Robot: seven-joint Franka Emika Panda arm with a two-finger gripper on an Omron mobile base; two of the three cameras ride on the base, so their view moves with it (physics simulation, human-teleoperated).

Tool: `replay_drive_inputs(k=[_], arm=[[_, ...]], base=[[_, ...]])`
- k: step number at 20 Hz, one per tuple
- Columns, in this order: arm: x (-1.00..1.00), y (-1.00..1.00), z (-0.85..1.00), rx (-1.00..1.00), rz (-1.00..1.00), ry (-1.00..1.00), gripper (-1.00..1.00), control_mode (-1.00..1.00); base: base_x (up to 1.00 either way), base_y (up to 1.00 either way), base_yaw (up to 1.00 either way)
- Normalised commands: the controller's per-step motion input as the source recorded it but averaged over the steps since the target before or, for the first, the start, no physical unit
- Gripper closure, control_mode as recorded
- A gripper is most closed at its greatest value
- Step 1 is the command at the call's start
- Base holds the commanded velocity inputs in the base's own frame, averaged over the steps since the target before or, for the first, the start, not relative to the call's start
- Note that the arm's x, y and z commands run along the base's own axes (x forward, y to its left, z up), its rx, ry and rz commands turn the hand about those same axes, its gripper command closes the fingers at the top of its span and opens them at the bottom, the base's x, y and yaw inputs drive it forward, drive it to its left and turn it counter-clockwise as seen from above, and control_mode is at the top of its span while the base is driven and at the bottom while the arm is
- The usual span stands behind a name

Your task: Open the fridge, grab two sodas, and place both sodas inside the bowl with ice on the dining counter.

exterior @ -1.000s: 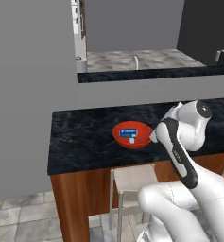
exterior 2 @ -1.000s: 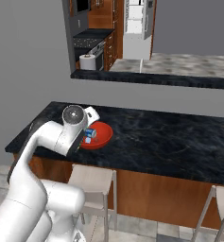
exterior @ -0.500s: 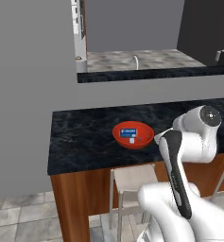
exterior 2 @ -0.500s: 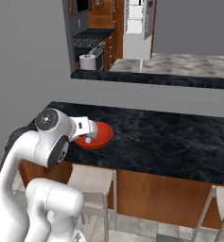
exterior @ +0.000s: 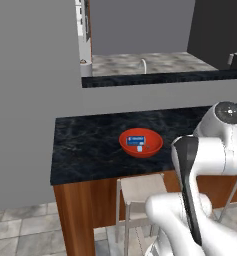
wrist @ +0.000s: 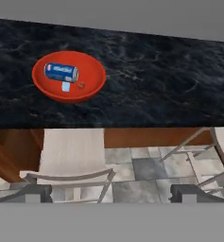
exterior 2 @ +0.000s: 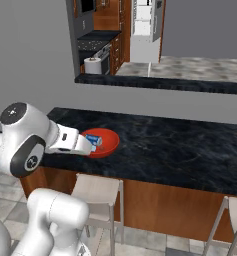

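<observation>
Blue soda can (wrist: 61, 72) lies on its side in red bowl (wrist: 92, 87) on dining counter (wrist: 156, 85). Gripper (wrist: 111, 193) jaws wide apart, holding nothing.

Arm swung back off bowl (exterior: 141, 143); hand (wrist: 111, 193) now over stools.

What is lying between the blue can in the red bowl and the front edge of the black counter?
In the hand view, a small pale ice piece lies in the bowl just in front of the blue can; past the rim, bare counter.
</observation>
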Motion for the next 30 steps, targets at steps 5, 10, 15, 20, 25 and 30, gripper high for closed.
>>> replay_drive_inputs(k=[5,10,15,20,25,30], arm=[[-0.87,0.0,-0.32,0.09,-0.07,-0.1,-1.0,-1.0],[-0.6,0.14,-0.28,0.08,0.0,-0.07,-1.0,-1.0],[-0.31,0.49,-0.23,0.02,0.0,0.0,-1.0,-1.0],[-0.07,0.51,-0.1,0.0,0.0,0.0,-1.0,-1.0],[0.0,0.0,0.0,0.0,0.0,0.0,-1.0,-1.0],[-0.1,-0.03,0.0,0.0,0.0,-0.03,-1.0,1.0]], base=[[0.0,0.0,0.0],[0.0,0.0,0.0],[0.0,0.0,0.0],[0.0,0.0,0.0],[0.0,0.0,0.0],[-0.24,-0.12,0.0]])
